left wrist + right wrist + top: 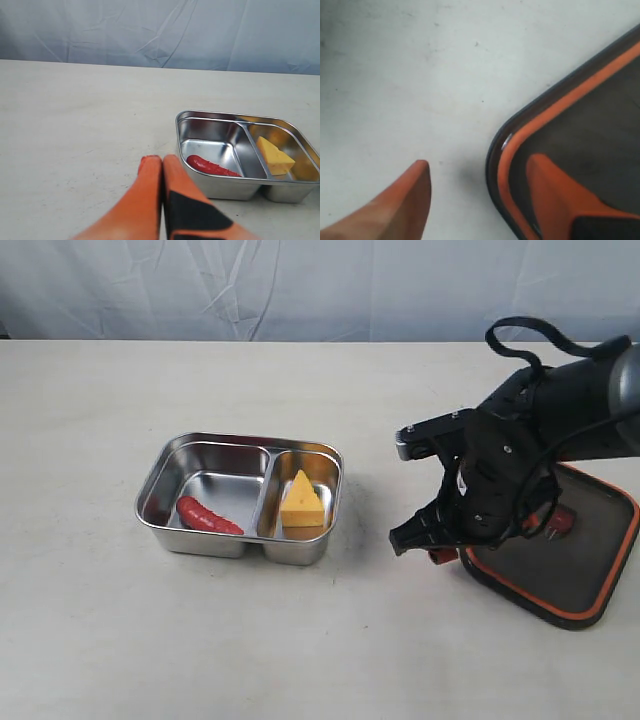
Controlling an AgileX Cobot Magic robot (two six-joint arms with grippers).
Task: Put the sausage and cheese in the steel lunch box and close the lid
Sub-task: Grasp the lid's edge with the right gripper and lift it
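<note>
Since lid point(590, 125) lies flat on table point(395, 60), its rim corner sits between wide-spread jaws of my right gripper point(477, 165), placed to pinch edge. Both sausage point(208, 516), cheese point(301, 502) already in steel lunch box point(240, 438), well apart. My left gripper point(162, 162) pressed together, empty, idle away from box.

No legible writing
The steel lunch box point(230, 437), the lid point(592, 552) and the worktop point(100, 640) show no text, label, brand or number that can be read.
</note>
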